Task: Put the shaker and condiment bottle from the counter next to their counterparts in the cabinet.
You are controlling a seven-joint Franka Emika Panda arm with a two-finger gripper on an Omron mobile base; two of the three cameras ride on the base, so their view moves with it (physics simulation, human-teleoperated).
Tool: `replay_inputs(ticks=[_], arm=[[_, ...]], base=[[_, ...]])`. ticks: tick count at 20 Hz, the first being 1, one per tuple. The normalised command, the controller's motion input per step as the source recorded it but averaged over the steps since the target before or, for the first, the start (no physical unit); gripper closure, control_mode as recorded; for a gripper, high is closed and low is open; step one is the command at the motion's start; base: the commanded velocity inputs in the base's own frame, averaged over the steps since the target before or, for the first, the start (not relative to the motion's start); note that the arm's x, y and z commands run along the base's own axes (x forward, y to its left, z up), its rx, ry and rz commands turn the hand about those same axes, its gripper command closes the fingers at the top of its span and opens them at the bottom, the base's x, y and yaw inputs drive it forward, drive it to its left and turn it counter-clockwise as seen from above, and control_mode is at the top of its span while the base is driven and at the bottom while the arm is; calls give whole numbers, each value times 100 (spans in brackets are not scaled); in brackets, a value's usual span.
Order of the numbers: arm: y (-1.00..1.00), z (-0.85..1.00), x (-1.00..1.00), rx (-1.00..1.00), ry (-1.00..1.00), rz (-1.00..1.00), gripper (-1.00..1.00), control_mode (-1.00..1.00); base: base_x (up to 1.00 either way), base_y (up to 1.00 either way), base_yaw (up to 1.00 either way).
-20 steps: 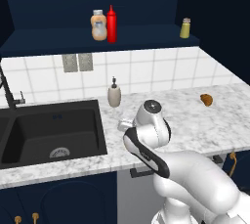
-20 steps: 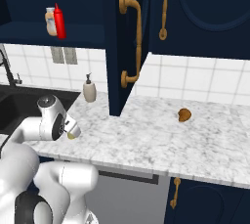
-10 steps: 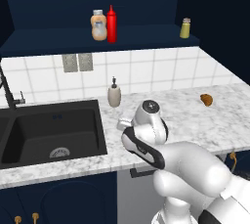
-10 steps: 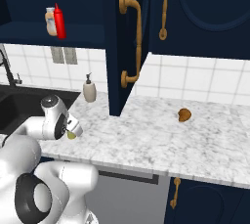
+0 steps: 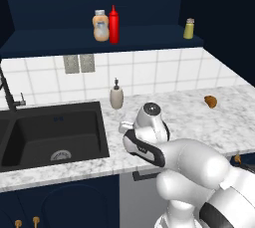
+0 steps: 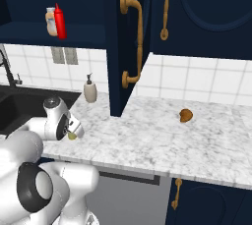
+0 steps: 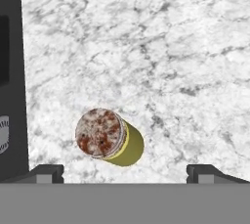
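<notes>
Low in the hand view, the tool (image 7: 124, 171) hangs over the marbled desk (image 7: 185, 61) with its two dark tips spread wide at the frame's lower left and lower right, holding nothing. Between them but nearer the left tip stands the shaker (image 7: 107, 138), upright on the stone, its speckled brown cap facing the camera and its olive-yellow body showing below and right of it. The black sink (image 7: 10, 71) runs down the left edge. In the left base view, the condiment bottle (image 5: 114, 24) stands on the cabinet (image 5: 60, 3) shelf at upper centre, just beside the orange-beige bottle (image 5: 100, 26); the pale yellow shaker (image 5: 189, 28) stands further right.
</notes>
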Motion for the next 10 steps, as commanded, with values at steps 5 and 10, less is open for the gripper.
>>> replay_inputs(ticks=[5,10], arm=[[0,-18,6,0,0,0,-100,-100],[0,-16,9,0,0,0,-100,-100]], base=[[0,0,0],[0,0,0]])
